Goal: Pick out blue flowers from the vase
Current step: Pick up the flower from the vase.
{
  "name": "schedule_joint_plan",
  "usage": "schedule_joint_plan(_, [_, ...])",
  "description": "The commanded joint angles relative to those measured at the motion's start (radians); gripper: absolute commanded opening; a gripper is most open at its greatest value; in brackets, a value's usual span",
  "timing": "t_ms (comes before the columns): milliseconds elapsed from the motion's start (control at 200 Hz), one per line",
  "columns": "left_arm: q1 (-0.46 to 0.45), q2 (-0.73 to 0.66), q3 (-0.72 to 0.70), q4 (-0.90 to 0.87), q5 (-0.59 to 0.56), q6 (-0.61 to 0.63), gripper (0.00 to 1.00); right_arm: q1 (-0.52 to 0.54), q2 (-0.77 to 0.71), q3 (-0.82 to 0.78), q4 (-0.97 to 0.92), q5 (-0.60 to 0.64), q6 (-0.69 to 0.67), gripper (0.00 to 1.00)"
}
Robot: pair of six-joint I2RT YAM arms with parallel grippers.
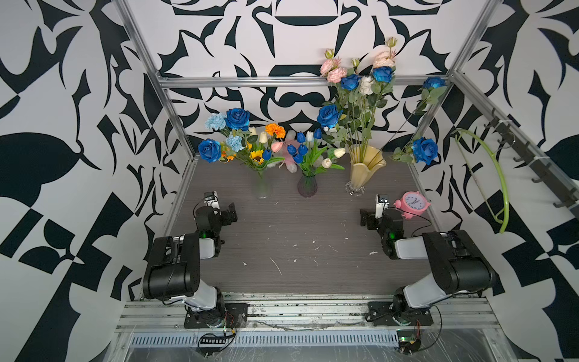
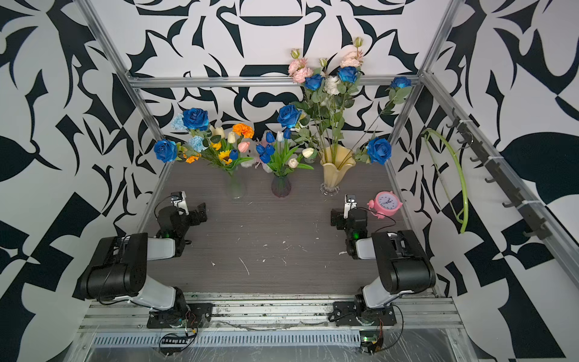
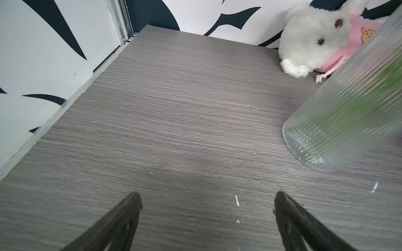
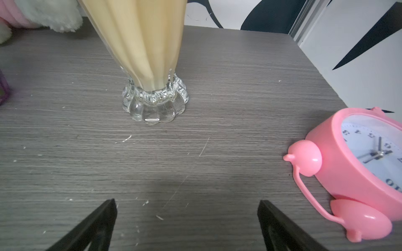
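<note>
Three vases stand in a row at the back of the table. The clear ribbed vase holds deep-blue roses, pale-blue carnations and orange blooms. Dark-blue tulips stand in the purple vase. The yellow vase carries tall blue roses among pink and white blooms. My left gripper is open over bare table, short of the ribbed vase. My right gripper is open too, in front of the yellow vase's glass foot. Neither holds anything.
A pink alarm clock stands close beside my right gripper, near the table's right edge. A white plush toy lies behind the vases at the back wall. A green hanger hangs on the right wall rail. Metal frame posts border the table.
</note>
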Motion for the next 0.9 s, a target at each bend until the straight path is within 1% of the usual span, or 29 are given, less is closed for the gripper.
schedule_joint_plan(0, [0.005, 0.011, 0.023, 0.017, 0.014, -0.007, 0.99, 0.004, -0.004, 0.027, 0.037, -0.006, -0.008, 1.0])
schedule_joint_plan(645, [0.005, 0.012, 0.023, 0.016, 0.016, -0.004, 0.99, 0.005, -0.002, 0.03, 0.034, -0.007, -0.008, 1.0])
schedule_joint_plan(755, [0.005, -0.01, 0.027, 0.013, -0.004, -0.021, 0.99, 0.004, -0.022, 0.031, 0.026, 0.086, 0.024, 1.0])
schedule_joint_plan(790, [0.005, -0.037, 0.042, -0.038, -0.008, -0.018, 0.99, 0.004, -0.051, 0.047, -0.021, 0.087, 0.028, 1.0])
schedule_joint_plan(830, [0.005, -0.071, 0.063, -0.105, -0.017, -0.017, 0.99, 0.004, -0.099, 0.091, -0.155, 0.088, 0.029, 1.0])
schedule_joint_plan(855, [0.005, -0.091, 0.076, -0.148, -0.02, -0.019, 0.99, 0.004, -0.127, 0.122, -0.238, 0.123, 0.031, 1.0])
schedule_joint_plan(895, [0.005, -0.122, 0.094, -0.209, -0.021, -0.023, 0.99, 0.004, -0.17, 0.163, -0.33, 0.128, 0.036, 1.0])
